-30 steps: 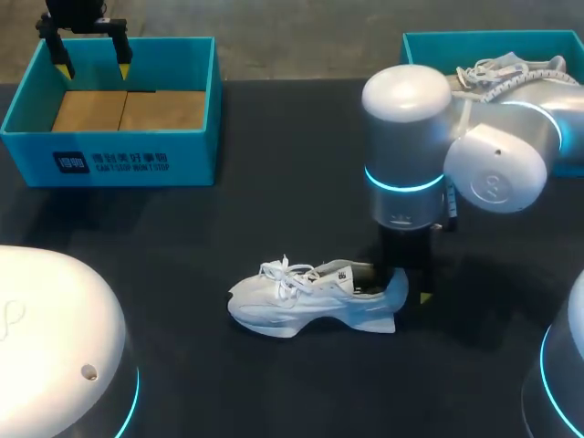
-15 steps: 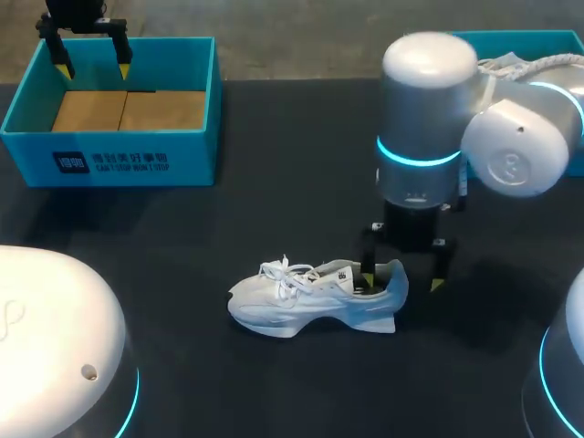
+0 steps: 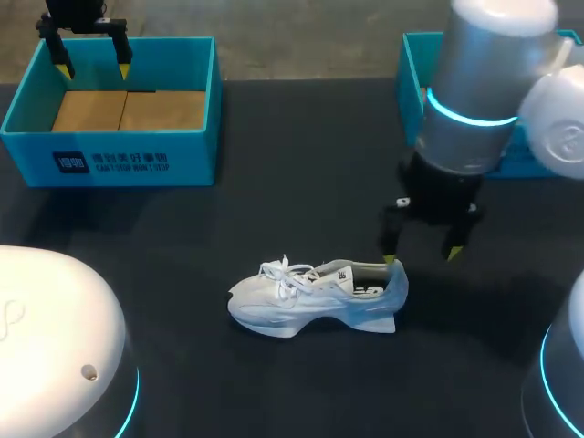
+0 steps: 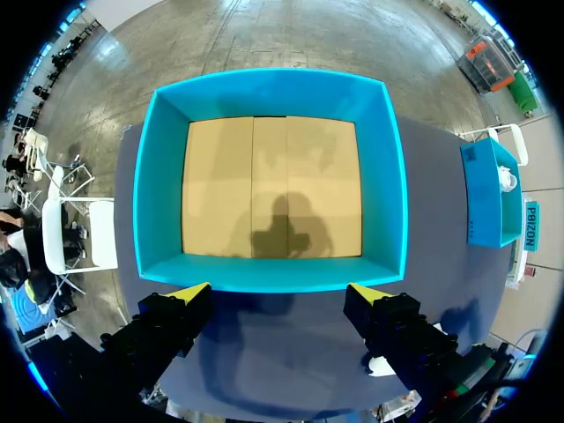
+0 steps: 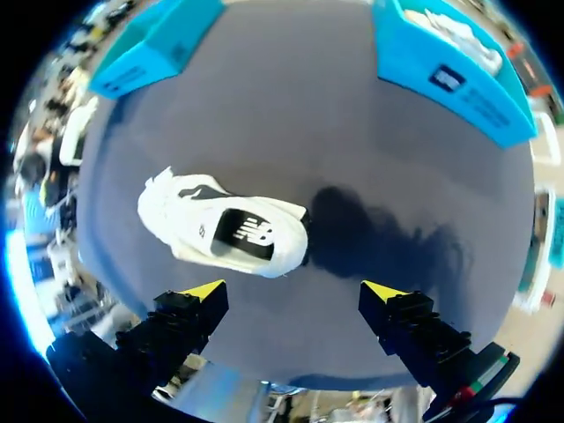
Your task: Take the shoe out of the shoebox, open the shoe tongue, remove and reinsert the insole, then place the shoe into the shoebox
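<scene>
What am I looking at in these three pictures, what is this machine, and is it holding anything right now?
It is a robot with two arms working at a dark table. The wide picture comes from the robot's head camera, looking down over its arms. Each round picture comes from a camera on one wrist, looking out along that arm's two yellow-tipped fingers. A white shoe stands on the table. The left fingers hang open over a teal shoebox with nothing in it. The right fingers hang open by the shoe's heel, not gripping it. A second teal box stands at the robot's right. Nothing is held.
</scene>
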`<action>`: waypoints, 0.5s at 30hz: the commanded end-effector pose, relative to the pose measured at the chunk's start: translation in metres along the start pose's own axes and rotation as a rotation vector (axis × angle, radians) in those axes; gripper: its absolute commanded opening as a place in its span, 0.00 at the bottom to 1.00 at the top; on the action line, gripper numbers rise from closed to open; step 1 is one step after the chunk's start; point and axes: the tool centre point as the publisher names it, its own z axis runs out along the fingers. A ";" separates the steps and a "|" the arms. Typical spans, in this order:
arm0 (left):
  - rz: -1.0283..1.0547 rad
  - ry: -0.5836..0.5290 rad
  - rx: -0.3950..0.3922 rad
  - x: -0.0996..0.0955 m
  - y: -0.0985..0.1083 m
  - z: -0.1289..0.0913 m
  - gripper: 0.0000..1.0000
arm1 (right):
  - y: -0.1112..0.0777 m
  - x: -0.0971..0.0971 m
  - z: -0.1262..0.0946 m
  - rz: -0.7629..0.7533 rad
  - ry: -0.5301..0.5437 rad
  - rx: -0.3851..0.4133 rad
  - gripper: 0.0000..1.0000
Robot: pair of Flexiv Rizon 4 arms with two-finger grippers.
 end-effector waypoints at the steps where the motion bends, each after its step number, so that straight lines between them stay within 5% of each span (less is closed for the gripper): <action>1: 0.000 0.000 0.000 0.000 0.000 0.000 1.00 | -0.016 -0.018 -0.008 -0.130 0.206 -0.106 1.00; 6: 0.000 0.000 0.000 0.000 0.000 0.000 1.00 | -0.018 -0.022 -0.011 -0.274 0.294 -0.197 1.00; 15: 0.000 0.000 0.000 0.000 0.000 0.000 1.00 | -0.017 -0.026 -0.008 -0.370 0.290 -0.152 1.00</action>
